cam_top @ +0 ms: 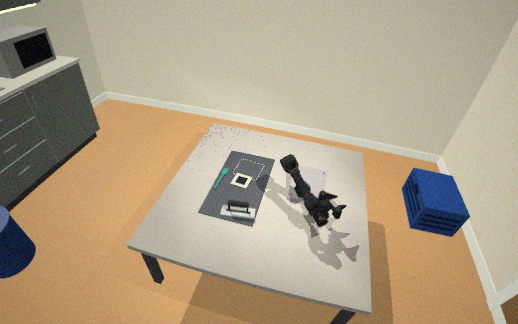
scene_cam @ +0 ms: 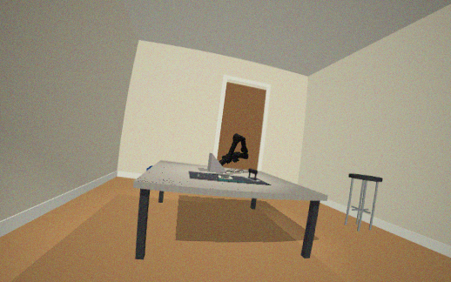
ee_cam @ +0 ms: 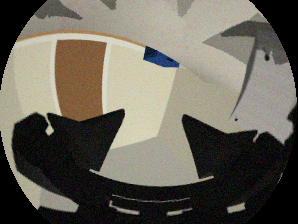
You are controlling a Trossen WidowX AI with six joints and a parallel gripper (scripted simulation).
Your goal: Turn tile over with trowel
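Note:
The tile [cam_top: 235,183], pale with a dark square on its upper face, lies flat on the dark mat [cam_top: 211,204] [scene_cam: 198,175], at the near edge of the dashed outline [cam_top: 253,161]. A pale flat plate with a raised black handle [cam_top: 238,204] [scene_cam: 252,172], which looks like the trowel, rests at the mat's near end. A green tool [cam_top: 219,180] with a small blade and a thin handle lies left of the tile. My gripper [cam_top: 338,201] [ee_cam: 153,114] is open and empty, raised over the table's right side, away from the mat and pointing away from it.
A pale upright panel [cam_top: 315,176] [scene_cam: 212,164] [ee_cam: 267,97] stands on the table [cam_top: 175,235] [scene_cam: 174,186] close beside the arm, on the far side. A blue crate [cam_top: 434,197] [ee_cam: 159,58] is on the floor to the right. Dark specks dot the table's far left corner.

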